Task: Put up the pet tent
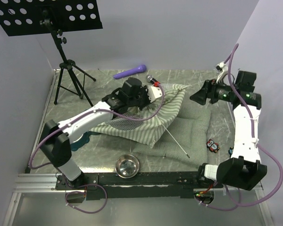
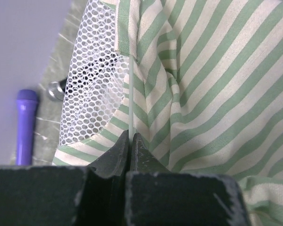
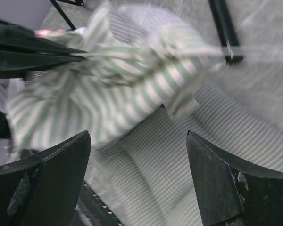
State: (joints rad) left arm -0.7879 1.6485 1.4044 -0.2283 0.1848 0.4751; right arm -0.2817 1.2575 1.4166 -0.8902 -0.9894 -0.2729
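On the grey marbled table (image 1: 104,153), the pet tent (image 1: 151,120) is lying collapsed at the centre, partly over its checked cushion mat (image 1: 193,125). It is looking light, limp and slippery, so my left gripper (image 2: 130,139) is pinching a thin bendy pole (image 2: 131,94), the firmer hold; my right gripper (image 3: 137,136) is hovering wide, empty, farther right.

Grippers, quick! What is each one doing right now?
Left gripper: shut on the tent pole.
Right gripper: open, holding nothing.
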